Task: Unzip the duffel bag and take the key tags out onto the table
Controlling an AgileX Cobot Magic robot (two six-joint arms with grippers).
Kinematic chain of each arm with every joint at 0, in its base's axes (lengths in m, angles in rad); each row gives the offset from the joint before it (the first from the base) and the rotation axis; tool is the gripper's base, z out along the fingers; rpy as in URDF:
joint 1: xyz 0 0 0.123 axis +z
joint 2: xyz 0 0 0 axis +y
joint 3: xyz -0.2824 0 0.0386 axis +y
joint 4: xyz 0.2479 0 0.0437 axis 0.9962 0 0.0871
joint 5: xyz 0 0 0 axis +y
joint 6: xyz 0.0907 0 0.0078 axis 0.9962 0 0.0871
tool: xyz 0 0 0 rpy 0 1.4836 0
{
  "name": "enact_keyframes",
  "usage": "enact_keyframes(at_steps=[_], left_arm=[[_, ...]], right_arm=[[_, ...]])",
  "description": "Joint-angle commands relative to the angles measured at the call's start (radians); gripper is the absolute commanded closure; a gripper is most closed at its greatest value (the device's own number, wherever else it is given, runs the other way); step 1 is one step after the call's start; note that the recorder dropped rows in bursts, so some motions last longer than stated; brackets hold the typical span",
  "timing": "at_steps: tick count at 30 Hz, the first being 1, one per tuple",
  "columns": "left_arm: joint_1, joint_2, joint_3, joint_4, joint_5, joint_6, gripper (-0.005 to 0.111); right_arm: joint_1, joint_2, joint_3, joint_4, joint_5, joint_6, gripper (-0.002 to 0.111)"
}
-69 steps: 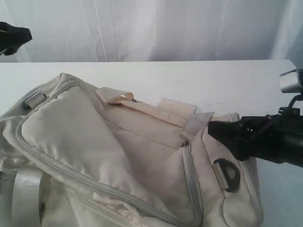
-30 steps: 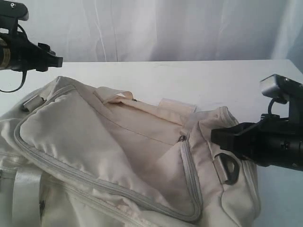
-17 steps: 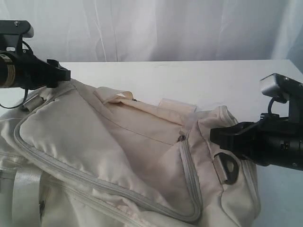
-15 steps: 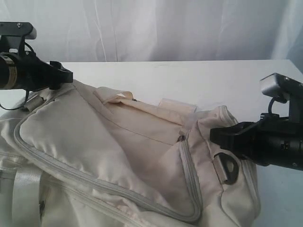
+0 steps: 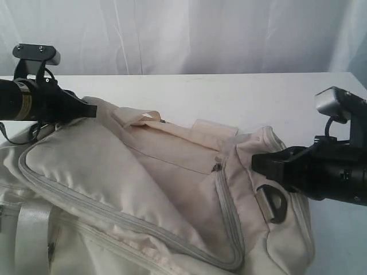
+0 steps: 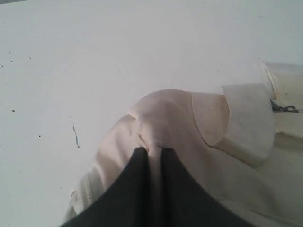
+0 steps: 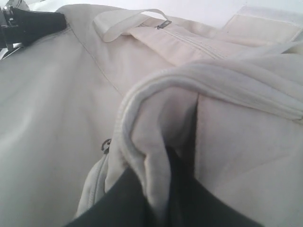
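The cream-white duffel bag (image 5: 143, 189) lies open across the white table (image 5: 229, 94). My left gripper (image 5: 92, 110) is shut on a fold of the bag's fabric (image 6: 154, 137) at its far left corner. My right gripper (image 5: 256, 164) is shut on a pinch of the piped rim (image 7: 156, 161) at the bag's right end. A small metal zipper pull (image 5: 217, 167) sits just left of that grip, also visible as zipper pull (image 7: 106, 144) in the right wrist view. The key tags are hidden.
A black D-ring (image 5: 274, 203) hangs on the bag's right end below my right arm. A shiny webbing strap (image 5: 31, 235) crosses the bag at the lower left. White curtain (image 5: 189, 34) backs the table. A second zipper pull (image 7: 164, 24) lies by a strap loop.
My left arm came in from the upper left, dropped onto the bag's far left corner and closed on the fabric. The right gripper closed on the bag's right end.
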Motion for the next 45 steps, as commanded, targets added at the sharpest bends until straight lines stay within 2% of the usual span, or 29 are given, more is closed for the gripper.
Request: enact_keyframes(at_steps=[1, 4, 8, 14, 21, 31, 45], left_arm=[[-0.001, -0.004, 0.004, 0.017, 0.068, 0.02, 0.107], [-0.001, -0.026, 0.004, -0.01, 0.114, 0.02, 0.107], [-0.001, -0.074, 0.004, -0.087, 0.187, 0.02, 0.107], [-0.001, -0.146, -0.021, -0.141, 0.283, 0.02, 0.107], [-0.001, -0.197, -0.03, -0.141, 0.34, 0.024, 0.107], [-0.001, -0.211, -0.03, -0.141, 0.535, 0.024, 0.107], [0.01, -0.197, -0.121, -0.103, 0.491, 0.076, 0.107]], right_arm=[[0.002, -0.01, -0.015, 0.044, 0.0, -0.014, 0.108], [0.002, -0.01, -0.021, 0.085, 0.069, -0.014, 0.108], [0.002, -0.01, -0.037, 0.303, 0.163, -0.021, 0.108], [0.002, -0.006, -0.103, 0.503, 0.178, -0.19, 0.108], [0.002, 0.055, -0.174, 0.535, 0.228, -0.203, 0.108], [-0.001, 0.133, -0.189, 0.581, 0.295, -0.205, 0.108], [-0.003, 0.173, -0.293, 0.575, 0.322, -0.205, 0.108]])
